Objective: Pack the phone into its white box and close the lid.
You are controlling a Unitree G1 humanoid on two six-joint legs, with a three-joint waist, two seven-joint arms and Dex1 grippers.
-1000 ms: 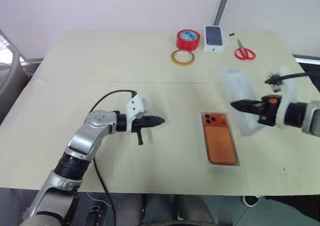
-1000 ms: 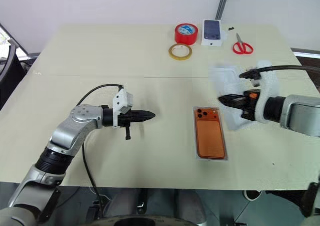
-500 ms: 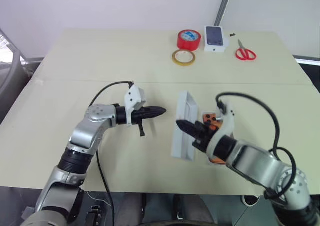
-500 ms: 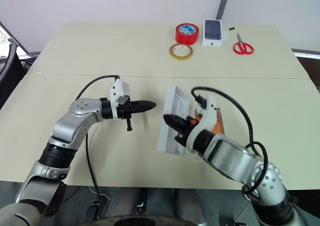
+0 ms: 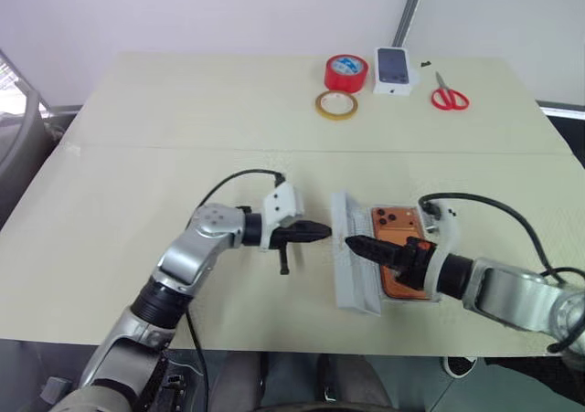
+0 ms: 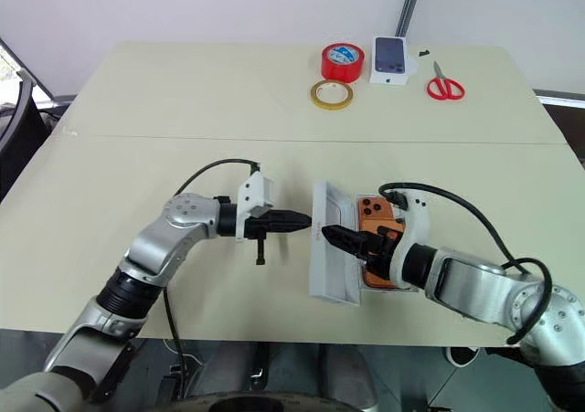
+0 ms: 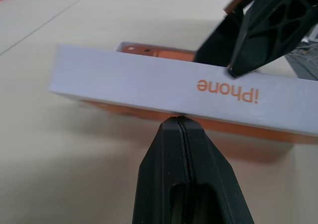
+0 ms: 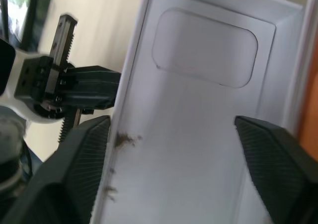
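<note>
A: Grippers first, from the left. The left gripper [image 6: 294,219] has its fingers pressed together, holding nothing, and its tip sits just beside the outer wall of the lid [image 6: 327,248]. From the left wrist, that tip looks to be touching or nearly touching the wall with the orange lettering.

B: And the lid itself?

A: It stands tilted on its long edge on the surface [image 6: 183,120], hollow side facing right towards the box. Its inside is plain white with a moulded recess.

B: Right of it?

A: The phone [image 6: 376,220] lies back up in the box [image 5: 437,295], camera lenses at the far end. The lid leans just beside it, covering part of the near left side. The right gripper [image 6: 343,237] reaches in from the right over the phone, fingers spread wide on either side of the lid's inner face. I can't tell whether they press on it; it looks let go, or nearly.

B: So which step?

A: Phone is packed, I'd say. Closing is in hand: the lid is brought up to the box but not yet seated.

B: Next move?

A: Probably tipping the lid over to the right so it drops square over the box, the left tip bracing the outer wall. The risk is the lid sliding or landing skewed.
</note>
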